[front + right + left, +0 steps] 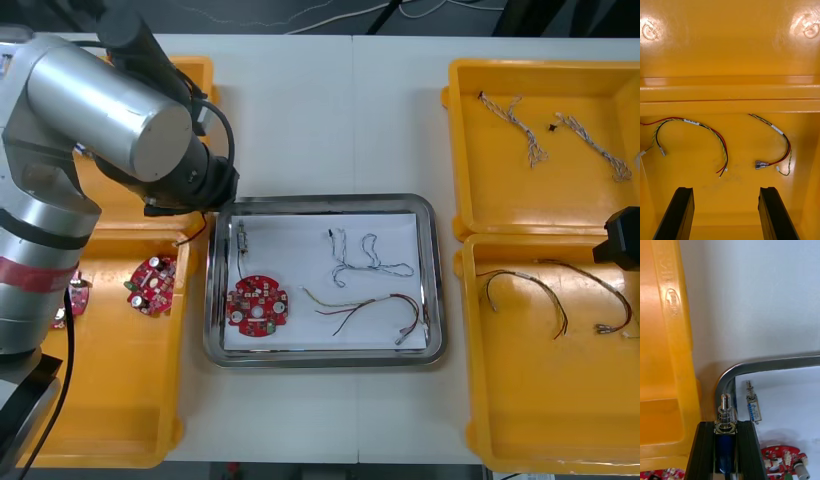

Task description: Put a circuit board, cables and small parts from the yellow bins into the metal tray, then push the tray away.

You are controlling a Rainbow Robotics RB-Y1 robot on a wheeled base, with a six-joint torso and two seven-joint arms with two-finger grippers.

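My left gripper (725,426) pinches a small metal part (725,409) over the metal tray's (763,364) far left corner. My right gripper (725,192) hangs open over a yellow bin (688,170).

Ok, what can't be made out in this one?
Far left bin: front view, mostly under the left arm.
Leftmost board: front view, partly under that arm.
Right tool: front view's right edge cuts it off.
Part in the left tool: left wrist view, lower end hidden between the fingers.
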